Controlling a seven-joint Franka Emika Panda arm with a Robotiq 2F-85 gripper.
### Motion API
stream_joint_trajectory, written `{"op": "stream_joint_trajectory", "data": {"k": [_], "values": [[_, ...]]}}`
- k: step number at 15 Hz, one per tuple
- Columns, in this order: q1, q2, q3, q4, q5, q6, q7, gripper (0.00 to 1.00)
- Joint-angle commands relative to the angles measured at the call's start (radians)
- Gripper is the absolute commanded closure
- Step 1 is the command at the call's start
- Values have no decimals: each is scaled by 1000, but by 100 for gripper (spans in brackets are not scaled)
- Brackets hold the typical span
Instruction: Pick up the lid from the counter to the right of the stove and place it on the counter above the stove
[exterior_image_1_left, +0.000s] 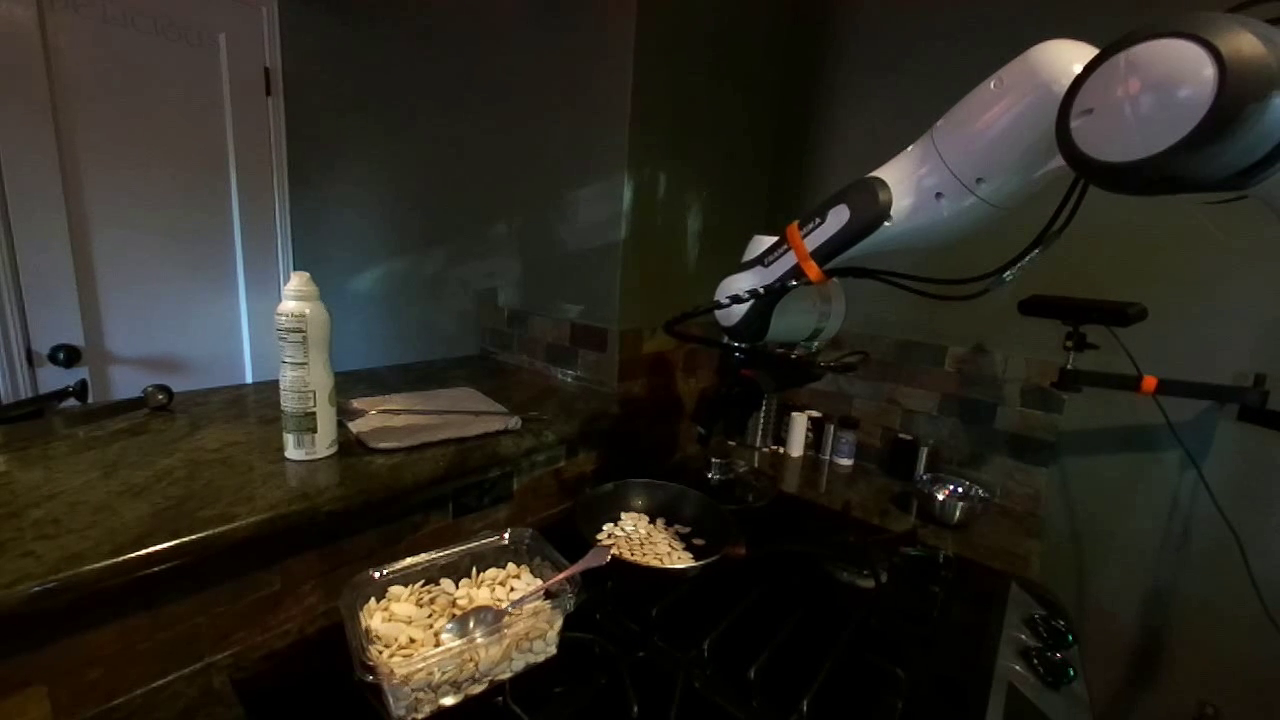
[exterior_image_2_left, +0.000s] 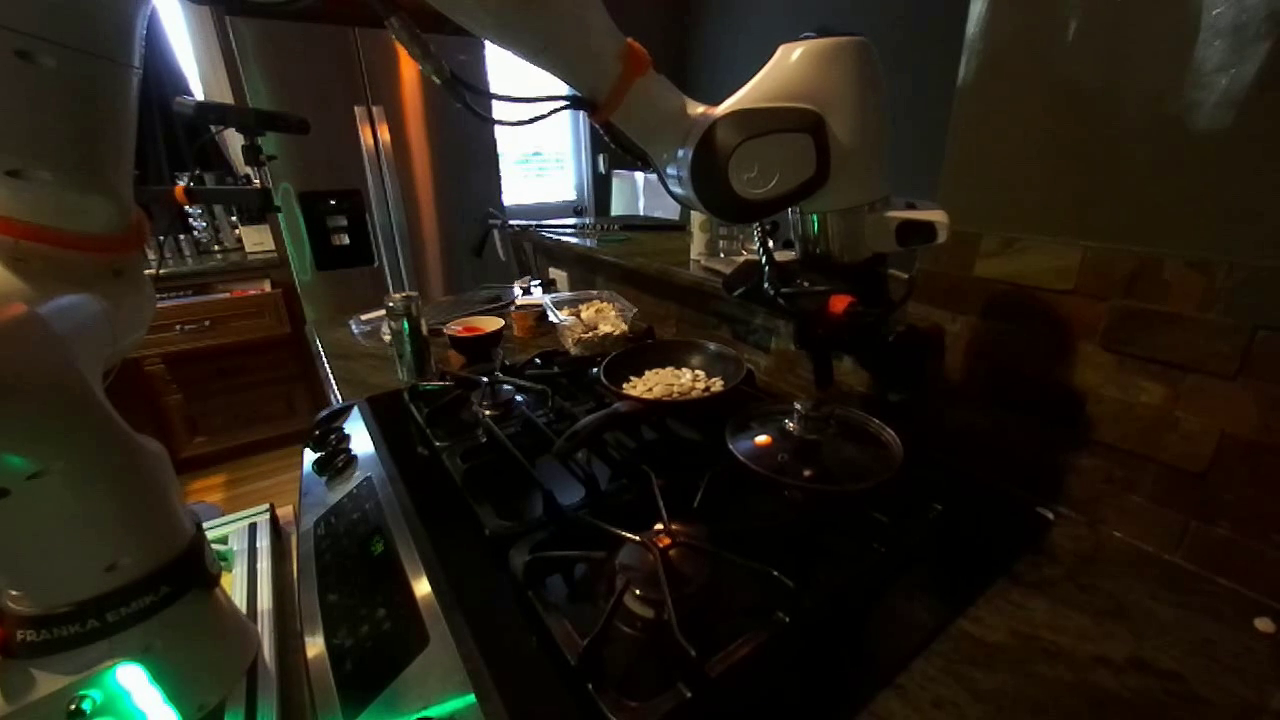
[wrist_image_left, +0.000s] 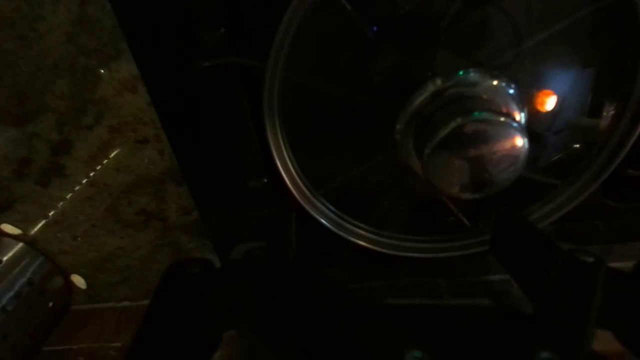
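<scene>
In the wrist view, the glass lid (wrist_image_left: 452, 132) was cut by the top and right edges, a metal container (wrist_image_left: 29, 297) by the left. The white bottle (exterior_image_1_left: 312, 375) carried print (exterior_image_1_left: 294, 350) too small for reading.

A kitchen, by its stove (exterior_image_2_left: 468, 575), frying pan (exterior_image_2_left: 665, 354), stone counter (exterior_image_1_left: 150, 490), refrigerator (exterior_image_2_left: 310, 120) and wooden cabinet (exterior_image_2_left: 215, 325).

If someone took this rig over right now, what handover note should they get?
Gripper: open, holding nothing, near the lid.
Lid: glass with a metal knob, over the stove beside the frying pan; what supports it is too dark to tell.
Done: lid clear of the right-hand counter, not yet placed.
Left: probably grip the knob, lift, and set the lid on the raised counter, presumably the target.
</scene>
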Motion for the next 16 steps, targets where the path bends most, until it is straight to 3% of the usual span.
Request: {"op": "stream_joint_trajectory", "data": {"k": [1, 11, 13, 15, 16], "values": [[-25, 1, 34, 2, -13, -27, -12, 0], [-24, 4, 54, -6, -21, -95, -1, 2], [-26, 8, 52, -2, -25, -104, 2, 11], [-26, 9, 50, -2, -31, -121, 9, 30], [-26, 8, 50, -3, -33, -129, 9, 34]]}}
